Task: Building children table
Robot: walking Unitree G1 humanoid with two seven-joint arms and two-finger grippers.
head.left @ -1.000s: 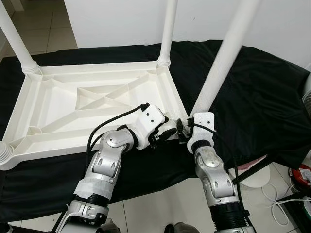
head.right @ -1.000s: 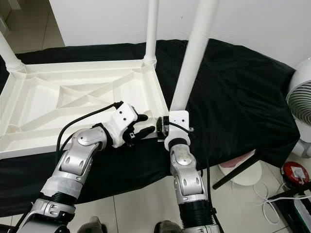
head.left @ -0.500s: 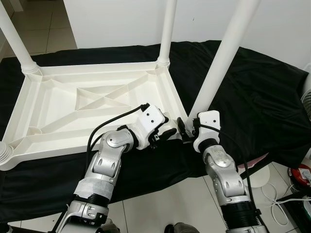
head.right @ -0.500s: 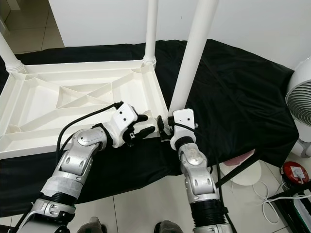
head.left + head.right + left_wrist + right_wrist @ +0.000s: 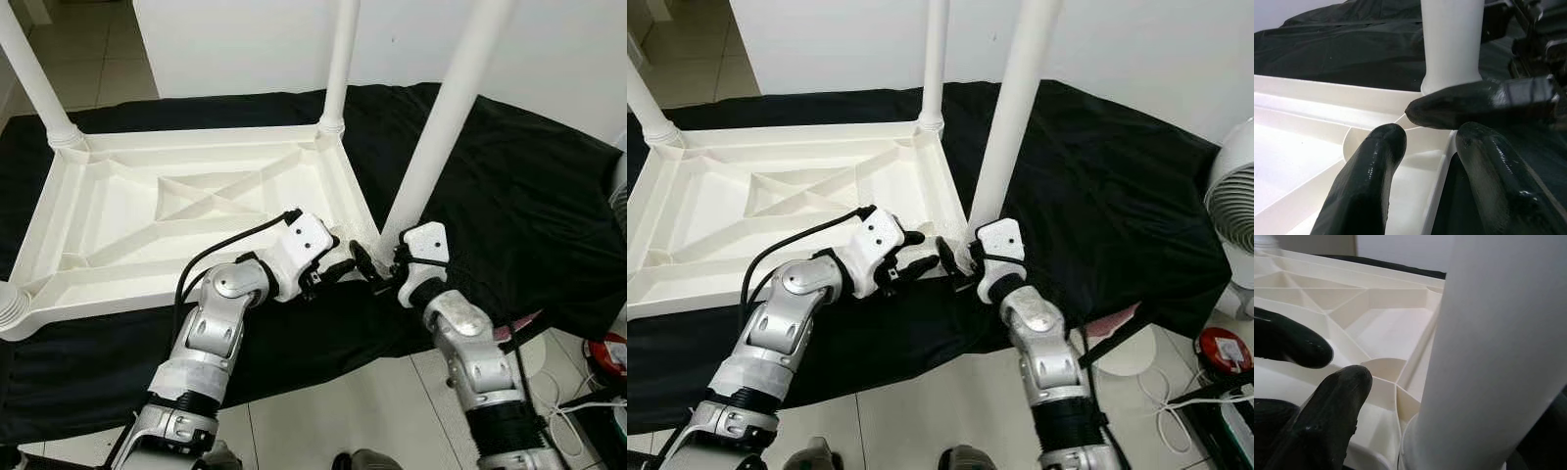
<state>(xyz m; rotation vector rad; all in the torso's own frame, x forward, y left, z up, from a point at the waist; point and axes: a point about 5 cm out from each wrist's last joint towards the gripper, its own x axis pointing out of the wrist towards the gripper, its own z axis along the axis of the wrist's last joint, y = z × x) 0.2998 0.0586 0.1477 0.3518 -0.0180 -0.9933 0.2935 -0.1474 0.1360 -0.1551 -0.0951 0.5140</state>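
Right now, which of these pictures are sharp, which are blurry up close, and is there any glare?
Left eye view: evenly lit and sharp, the table and black cloth crisp. Left wrist view: the near fingers are soft and out of focus, with shiny highlights. Right wrist view: the leg looms large and blurred, bright but not blown out.

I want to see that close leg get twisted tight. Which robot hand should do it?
Probably the right gripper: it sits right at the foot of the near leg, fingers around it. The left gripper is open, resting over the upside-down tabletop rim, well placed to steady it.
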